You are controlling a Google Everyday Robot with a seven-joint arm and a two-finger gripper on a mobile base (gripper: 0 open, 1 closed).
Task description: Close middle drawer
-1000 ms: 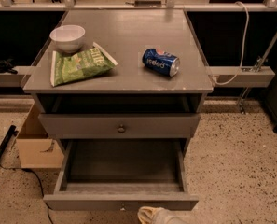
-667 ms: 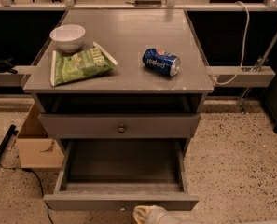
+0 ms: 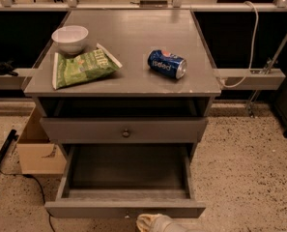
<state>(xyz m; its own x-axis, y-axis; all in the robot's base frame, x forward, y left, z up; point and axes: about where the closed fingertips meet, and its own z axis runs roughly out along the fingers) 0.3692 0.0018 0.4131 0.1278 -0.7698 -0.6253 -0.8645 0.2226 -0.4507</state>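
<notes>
The middle drawer [image 3: 128,175] stands pulled far out beneath the shut top drawer [image 3: 85,129]. The gripper [image 3: 151,223] sits just before its front edge, slightly right of centre; whether it is apart or together cannot be told. Speckled floor [image 3: 244,178] lies open rightward; a cardboard box [image 3: 36,151] sits beside the cabinet's left.

The tool [image 3: 155,223] sits low, just before the open middle drawer [image 3: 85,210].
</notes>
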